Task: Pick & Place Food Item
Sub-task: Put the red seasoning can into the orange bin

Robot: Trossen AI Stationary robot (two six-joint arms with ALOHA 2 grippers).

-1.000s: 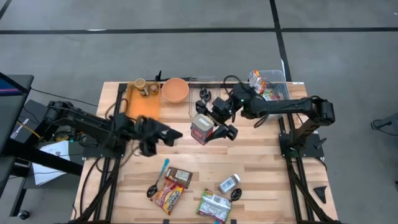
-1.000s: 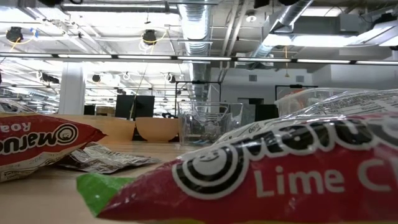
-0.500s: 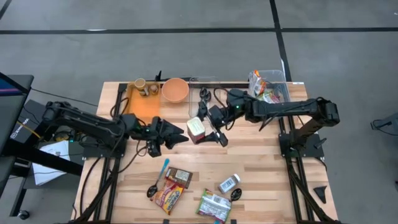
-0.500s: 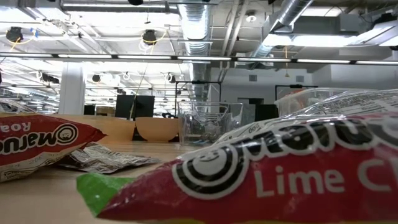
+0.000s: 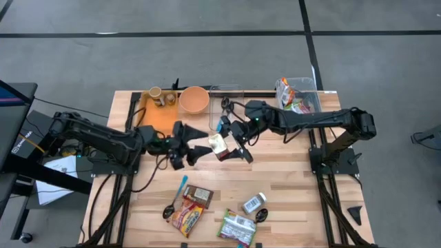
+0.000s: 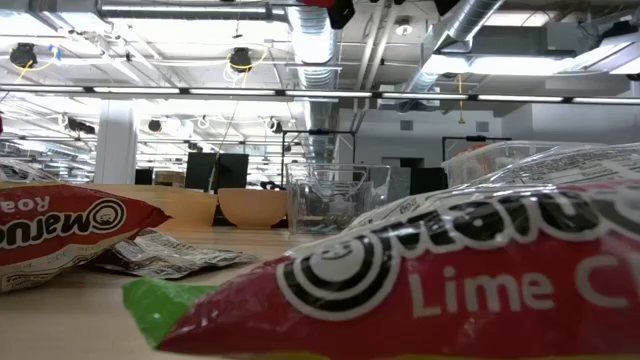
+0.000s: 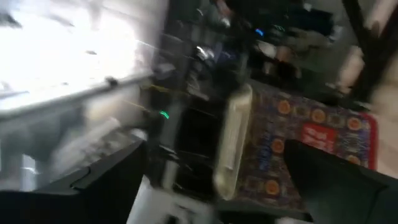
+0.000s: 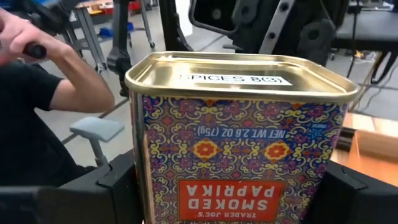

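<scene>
Here the right gripper (image 5: 232, 142) clenches a boxy metal smoked paprika tin (image 8: 239, 140), gold-lidded with ornate patterned sides, held above the middle of the slatted wooden table (image 5: 296, 200). The left gripper (image 5: 195, 147) sits just beside the tin, fingers spread, gripping nothing

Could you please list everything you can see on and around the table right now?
Smoked paprika tin: one, patterned with gold lid and red label, held above the table's middle.
Bowl: one, orange, far edge.
Tray: one, orange, far-left area.
Clear bin: one, far-right corner, holding packets.
Clear container: one, holding dark utensils, beside the bowl.
Noodle packets: two, red, near edge.
Brown packet: one, near edge.
Small bottle: one, near edge.
Spoons: two, one with a blue handle, near edge.
Person: one, dark sleeve, beyond the table.
Right end effector: shut on the tin.
Left end effector: open, beside the tin.
</scene>
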